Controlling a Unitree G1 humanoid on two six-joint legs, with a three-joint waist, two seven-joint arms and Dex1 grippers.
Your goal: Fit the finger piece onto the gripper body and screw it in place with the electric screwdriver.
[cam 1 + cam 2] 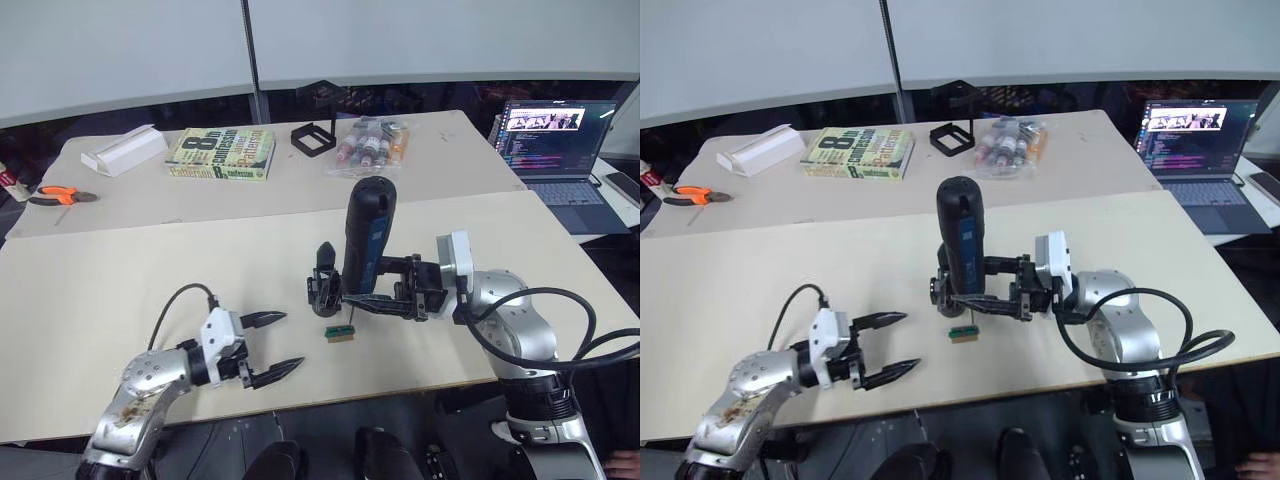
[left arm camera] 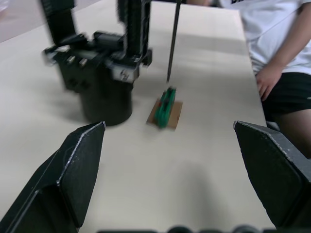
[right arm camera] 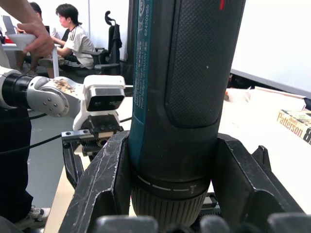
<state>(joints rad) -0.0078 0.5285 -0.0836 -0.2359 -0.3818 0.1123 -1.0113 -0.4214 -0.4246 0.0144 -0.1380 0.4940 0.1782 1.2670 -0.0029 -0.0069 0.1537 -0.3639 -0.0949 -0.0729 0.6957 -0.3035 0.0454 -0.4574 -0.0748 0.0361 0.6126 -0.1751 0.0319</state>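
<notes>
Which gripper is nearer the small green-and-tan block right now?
Right. The right gripper, clamped on the upright electric screwdriver, sits just behind the green-and-tan block; the left gripper hangs open, farther off to the block's left.

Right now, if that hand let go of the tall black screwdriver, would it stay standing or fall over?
It would probably topple: the screwdriver is held upright by the right hand, with a thick body over a thin bit. Once down it might roll, since the body is round. It looks heavy for its size, and the textured surface should keep it from slipping.
</notes>
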